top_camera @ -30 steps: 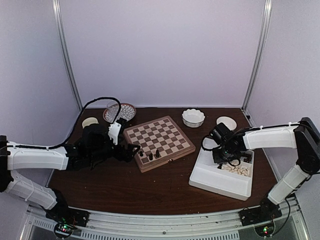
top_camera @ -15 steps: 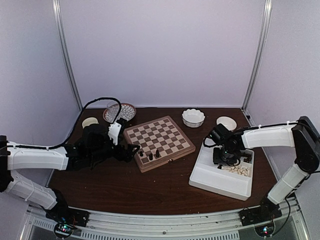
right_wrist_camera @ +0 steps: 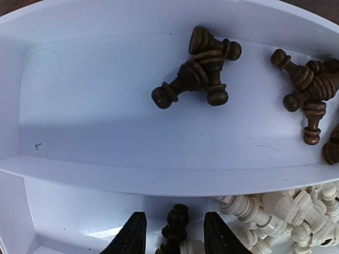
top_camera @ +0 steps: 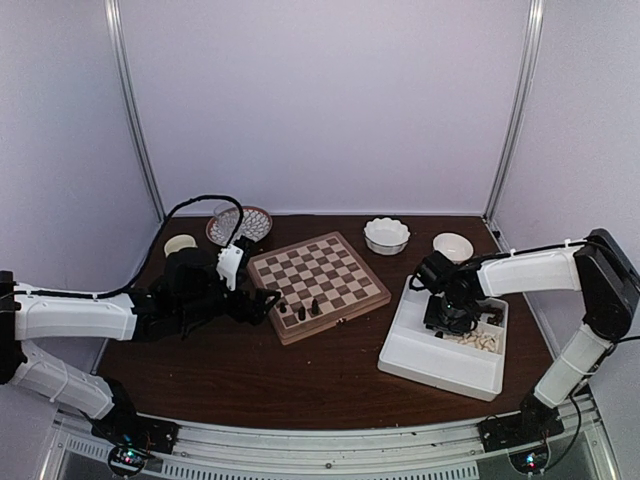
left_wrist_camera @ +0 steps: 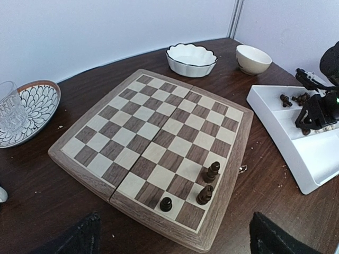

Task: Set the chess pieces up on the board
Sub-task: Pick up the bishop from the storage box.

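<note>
Currently right gripper part-open, a dark piece loose between its jaws, pale pieces just beside. Left gripper wide, board ahead.

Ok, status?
Left gripper open beside board. Right gripper open around dark piece in tray. Three dark pieces on board. Nothing in the way.

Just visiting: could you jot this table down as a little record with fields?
board: three dark pieces at one corner
tray: loose dark pieces in one compartment, cream pieces in the next
left gripper: open, beside the board
right gripper: over the tray, open around one dark piece
extras: two bowls, patterned plate, glass
</note>
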Controlling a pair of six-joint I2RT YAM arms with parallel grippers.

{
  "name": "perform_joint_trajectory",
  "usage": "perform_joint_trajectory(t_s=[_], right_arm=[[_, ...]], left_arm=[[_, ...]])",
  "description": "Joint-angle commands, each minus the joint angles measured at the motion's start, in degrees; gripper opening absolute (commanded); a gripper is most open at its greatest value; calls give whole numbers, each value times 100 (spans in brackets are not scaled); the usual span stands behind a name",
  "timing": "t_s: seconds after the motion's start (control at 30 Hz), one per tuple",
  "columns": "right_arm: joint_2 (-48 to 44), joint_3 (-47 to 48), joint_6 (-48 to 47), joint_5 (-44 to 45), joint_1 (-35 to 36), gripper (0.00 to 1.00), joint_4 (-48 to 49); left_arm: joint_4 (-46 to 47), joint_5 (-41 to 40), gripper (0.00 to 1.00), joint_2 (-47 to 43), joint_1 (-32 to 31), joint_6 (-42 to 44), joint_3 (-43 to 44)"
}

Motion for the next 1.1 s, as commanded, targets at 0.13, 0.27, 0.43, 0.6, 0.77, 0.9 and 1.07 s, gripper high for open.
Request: perform_joint_trajectory(t_s=[0.13, 0.27, 0.43, 0.6, 0.77, 0.9, 1.07], right_arm=[[222, -5, 226, -123, -51, 33, 315], [215, 3, 200, -168, -102, 24, 333], [-44, 21, 85, -100, -129, 14, 293], [-644, 9, -251, 21, -139, 13, 260], [-1242, -27, -817, 101, -139, 13, 351], [-1546, -169, -1388, 55, -139, 14, 729], [-1628, -299, -1816, -61, -139, 11, 1090]], left_arm=[[198, 64, 98, -203, -39, 18, -29], [179, 56, 98, -233, -38, 19, -29], [157, 58, 98, -213, -38, 27, -14], [126, 58, 98, -184, -39, 34, 15], [123, 53, 98, -185, -39, 47, 17], [125, 64, 98, -175, -39, 62, 24], [135, 112, 97, -161, -39, 60, 24]])
